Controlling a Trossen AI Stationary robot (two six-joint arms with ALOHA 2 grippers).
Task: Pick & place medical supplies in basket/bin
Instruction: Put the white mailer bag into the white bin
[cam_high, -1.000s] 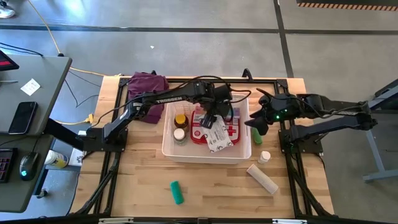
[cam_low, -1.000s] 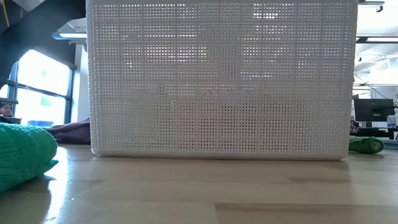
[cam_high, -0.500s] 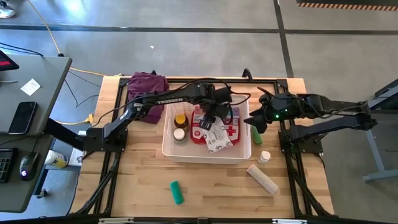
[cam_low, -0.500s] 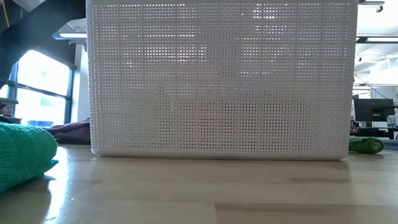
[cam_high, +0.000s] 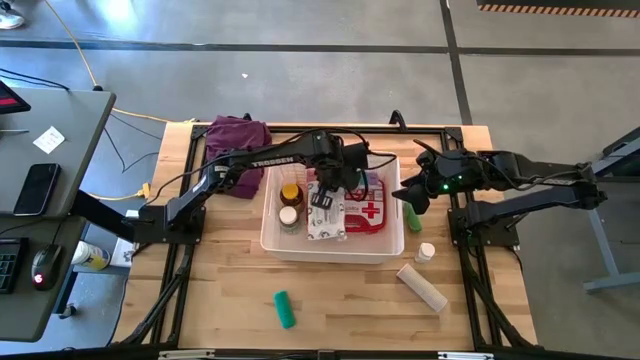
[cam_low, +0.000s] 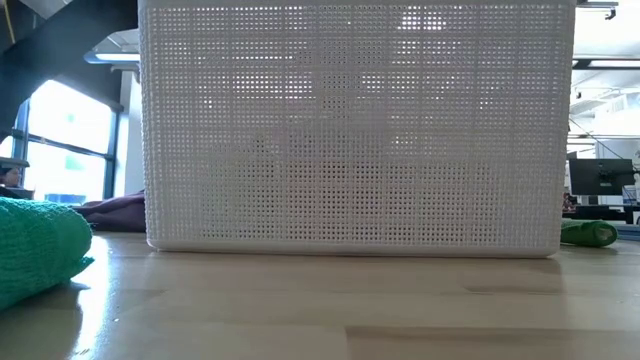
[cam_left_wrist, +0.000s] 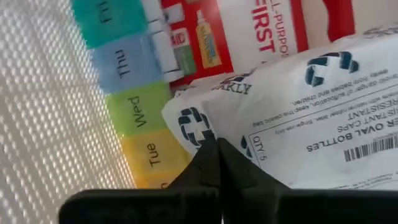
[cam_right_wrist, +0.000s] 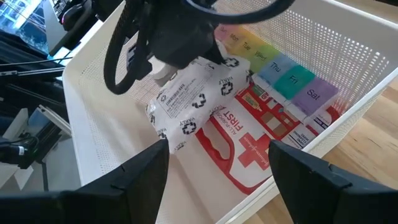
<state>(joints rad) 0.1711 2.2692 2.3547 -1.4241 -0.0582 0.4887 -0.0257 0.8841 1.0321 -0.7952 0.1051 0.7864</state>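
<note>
The white basket (cam_high: 275, 240) stands mid-table and fills the low view (cam_low: 350, 130). Inside lie the red first-aid pouch (cam_high: 368, 212), the rainbow pill organizer (cam_left_wrist: 134, 106), an amber bottle (cam_high: 291, 193) and a white-capped bottle (cam_high: 288, 217). My left gripper (cam_high: 335, 186) reaches down into the basket, shut on the white printed packet (cam_high: 325, 215). My right gripper (cam_high: 412, 196) hangs open just outside the basket's right wall, above a green tube (cam_high: 413, 217). My left gripper pinches the packet's edge near a corner (cam_left_wrist: 205, 138) between its two shut fingers, coming from above into the basket. The packet (cam_right_wrist: 199, 93) slants down from the fingers over the red pouch (cam_right_wrist: 249, 146); I cannot tell whether its lower end rests there.
On the table in front of the basket lie a small white-capped bottle (cam_high: 426, 252), a beige roll (cam_high: 422, 287) and a green roll (cam_high: 285, 309). A purple cloth (cam_high: 238, 140) lies at the far left. The basket's walls close in around my left gripper.
My left gripper has shut on the white packet and gone a little toward the basket's left side. The packet has turned and shifted from the basket's near right part toward its middle, uncovering more of the red pouch.
</note>
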